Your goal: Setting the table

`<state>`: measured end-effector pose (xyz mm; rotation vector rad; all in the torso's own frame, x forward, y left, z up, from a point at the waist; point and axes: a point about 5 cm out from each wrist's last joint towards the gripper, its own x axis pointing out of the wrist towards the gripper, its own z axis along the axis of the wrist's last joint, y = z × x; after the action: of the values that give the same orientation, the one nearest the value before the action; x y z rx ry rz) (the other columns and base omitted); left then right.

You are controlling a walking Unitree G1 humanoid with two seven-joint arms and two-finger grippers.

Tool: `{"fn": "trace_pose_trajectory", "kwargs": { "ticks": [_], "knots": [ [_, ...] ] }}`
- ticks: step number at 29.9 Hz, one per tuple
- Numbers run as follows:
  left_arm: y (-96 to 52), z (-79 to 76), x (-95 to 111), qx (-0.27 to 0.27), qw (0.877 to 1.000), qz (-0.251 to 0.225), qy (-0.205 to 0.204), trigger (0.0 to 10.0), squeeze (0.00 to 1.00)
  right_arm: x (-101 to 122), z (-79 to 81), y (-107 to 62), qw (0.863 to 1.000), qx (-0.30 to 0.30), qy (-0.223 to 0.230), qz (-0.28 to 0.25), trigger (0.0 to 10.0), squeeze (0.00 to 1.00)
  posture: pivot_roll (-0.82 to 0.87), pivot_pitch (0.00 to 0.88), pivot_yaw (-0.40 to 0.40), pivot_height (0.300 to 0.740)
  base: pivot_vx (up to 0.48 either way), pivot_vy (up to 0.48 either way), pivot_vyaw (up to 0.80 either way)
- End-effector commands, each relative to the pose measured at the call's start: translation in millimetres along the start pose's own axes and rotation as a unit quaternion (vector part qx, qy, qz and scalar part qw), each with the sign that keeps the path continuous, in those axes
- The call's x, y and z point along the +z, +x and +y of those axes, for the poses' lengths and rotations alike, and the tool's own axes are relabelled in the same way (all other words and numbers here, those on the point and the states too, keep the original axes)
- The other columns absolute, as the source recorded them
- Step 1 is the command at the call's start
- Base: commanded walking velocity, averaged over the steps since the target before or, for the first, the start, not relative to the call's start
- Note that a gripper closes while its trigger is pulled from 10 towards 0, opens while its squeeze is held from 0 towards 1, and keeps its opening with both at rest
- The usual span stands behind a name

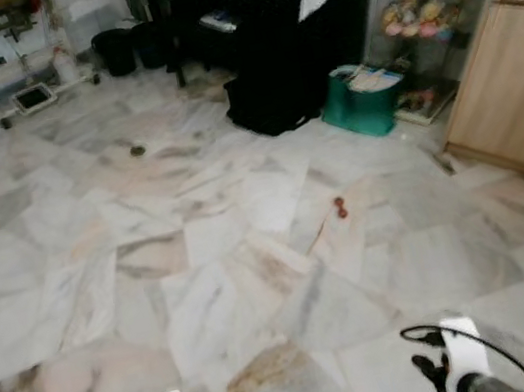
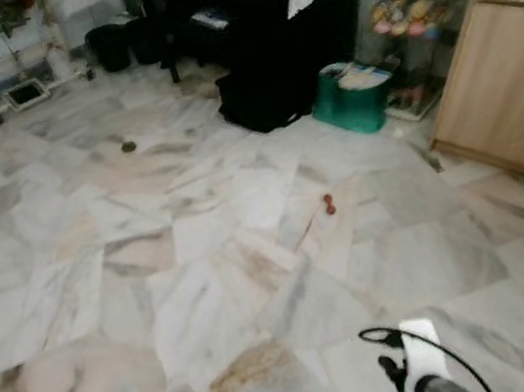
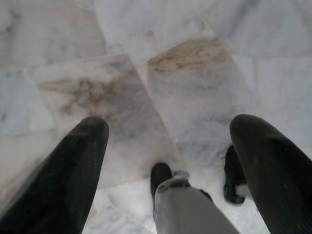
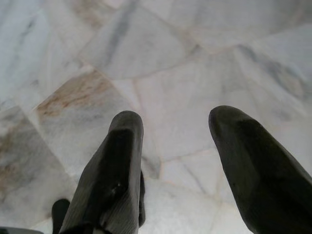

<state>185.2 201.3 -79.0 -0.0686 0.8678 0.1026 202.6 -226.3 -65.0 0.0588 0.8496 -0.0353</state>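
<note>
Both grippers, left [image 3: 165, 141] & right [image 4: 173, 146], hang open, empty; small red object, maybe fruit [image 1: 341, 207], on marble floor [image 1: 204, 267] ahead.

No legible text, label, brand, number or sign anywhere. Items on shelf [image 1: 427, 9] and in green bin [image 1: 362, 97] too blurred to read.

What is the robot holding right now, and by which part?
Nothing. The left claw and right claw are both open over the white marble floor, with nothing between their fingers.
</note>
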Motion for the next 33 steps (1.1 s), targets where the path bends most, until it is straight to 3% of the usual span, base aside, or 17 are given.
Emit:
{"fn": "trace_pose_trajectory", "kwargs": {
  "ticks": [1, 5, 9, 14, 20, 33],
  "knots": [
    [0.9, 1.8, 5, -0.003, 1.000, -0.003, 0.009, 10.0, 0.00, -10, -3.0, -2.4, 1.000, -0.008, 0.006, 0.016, 10.0, 0.00, -0.04, 0.000, 0.030, 0.740, 0.000, 0.000, -0.62],
    [1.5, 10.1, 11, 0.003, 0.999, -0.004, 0.032, 10.0, 0.00, -15, 1.0, -2.7, 1.000, 0.000, 0.001, 0.025, 10.0, 0.00, -0.05, 0.000, 0.015, 0.740, 0.000, 0.000, -0.62],
    [2.1, 15.6, 20, 0.008, 1.000, -0.019, 0.017, 10.0, 0.00, -21, 19.1, -0.3, 0.999, 0.005, 0.011, 0.030, 10.0, 0.00, -0.06, 0.000, 0.023, 0.740, 0.000, 0.000, -0.62],
    [2.9, 13.3, 22, 0.006, 1.000, -0.022, 0.018, 10.0, 0.00, -21, 25.3, 0.8, 0.999, 0.005, 0.020, 0.028, 10.0, 0.00, -0.05, 0.000, 0.054, 0.740, 0.000, 0.000, -0.61],
    [3.6, 11.7, 25, -0.002, 0.999, -0.023, 0.028, 10.0, 0.00, -23, 8.6, -2.8, 0.999, -0.011, 0.032, 0.029, 10.0, 0.00, -0.05, 0.000, 0.070, 0.740, 0.000, 0.000, -0.62],
    [4.6, 12.9, 31, 0.006, 0.999, -0.031, 0.021, 10.0, 0.00, -33, 6.7, -6.1, 0.999, -0.008, 0.026, 0.040, 10.0, 0.00, -0.04, 0.000, 0.057, 0.740, 0.000, 0.000, -0.62]
  ]
}}
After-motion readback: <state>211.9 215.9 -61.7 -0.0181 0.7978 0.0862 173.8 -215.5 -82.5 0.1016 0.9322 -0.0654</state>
